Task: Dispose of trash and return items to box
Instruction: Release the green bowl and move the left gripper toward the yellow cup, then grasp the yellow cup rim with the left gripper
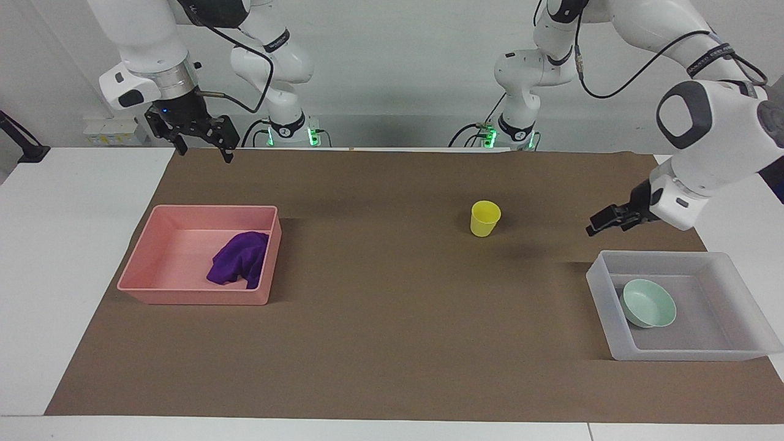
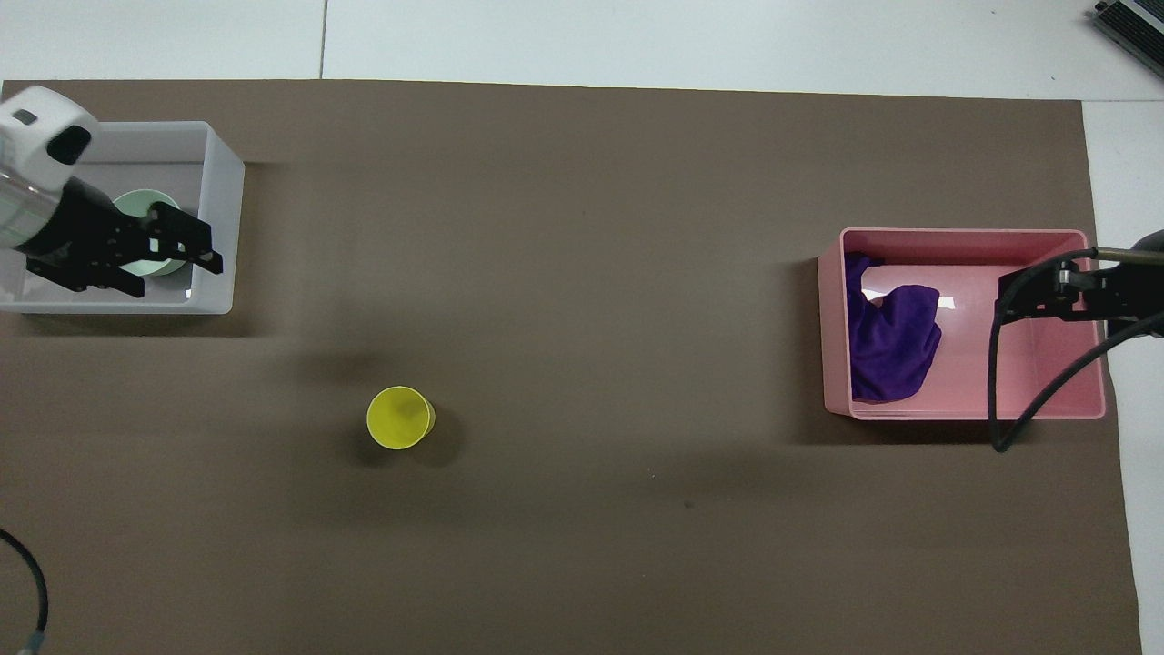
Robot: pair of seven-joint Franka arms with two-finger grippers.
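The pale green bowl (image 1: pixel 649 303) rests upright inside the translucent box (image 1: pixel 603 294) at the left arm's end of the table. My left gripper (image 1: pixel 602 222) hangs open and empty in the air over the box. In the overhead view, that gripper (image 2: pixel 211 253) partly covers the bowl (image 2: pixel 138 196) in the box (image 2: pixel 218 182). The yellow cup (image 1: pixel 485 218) stands upright on the brown mat, nearer to the robots than the box (image 2: pixel 400 418). The purple cloth (image 1: pixel 239 260) lies crumpled in the pink tub (image 1: pixel 196 297). My right gripper (image 1: pixel 205 152) waits open, raised over the tub's robot-side rim.
The pink tub (image 2: pixel 964 238) sits at the right arm's end of the mat, with the cloth (image 2: pixel 891 341) against its wall facing the cup. The right gripper (image 2: pixel 1008 296) and its black cable overhang that tub. White tabletop borders the mat.
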